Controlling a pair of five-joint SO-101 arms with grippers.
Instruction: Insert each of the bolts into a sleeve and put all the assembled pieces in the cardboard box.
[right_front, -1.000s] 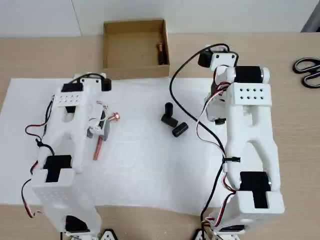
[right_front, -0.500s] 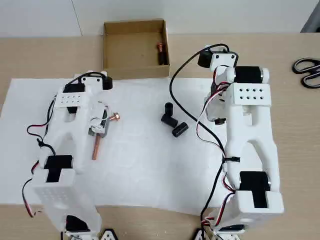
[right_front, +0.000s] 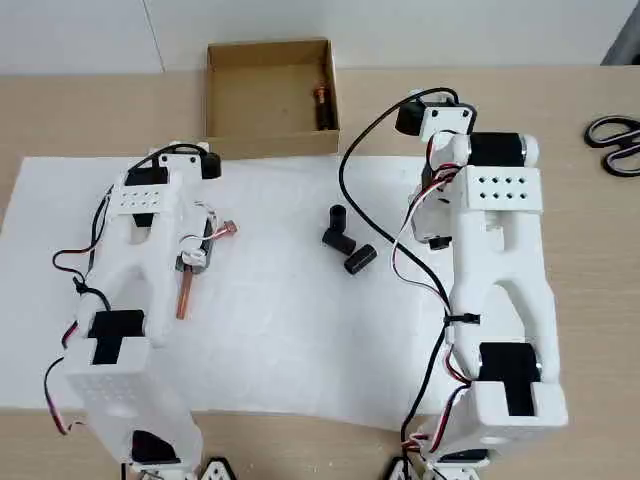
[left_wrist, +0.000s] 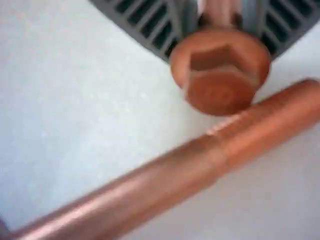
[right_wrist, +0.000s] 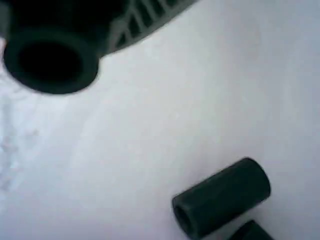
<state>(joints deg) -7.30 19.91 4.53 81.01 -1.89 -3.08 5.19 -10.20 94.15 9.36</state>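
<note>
Left wrist view: left pincer (left_wrist: 218, 17) clenched on bolt (left_wrist: 220, 75), head facing camera; spare bolt (left_wrist: 165, 180) on paper (left_wrist: 75, 100) beneath. Right pincer (right_wrist: 80, 25) grasps sleeve (right_wrist: 50, 60), bore open, well apart across counter (right_front: 100, 100); loose sleeves (right_front: 340, 240) between.

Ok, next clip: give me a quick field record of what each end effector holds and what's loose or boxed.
Left end effector: shut on copper bolt
Right end effector: shut on black sleeve
Loose on white paper: second bolt, three sleeves
Cardboard box: one assembled piece inside
</note>
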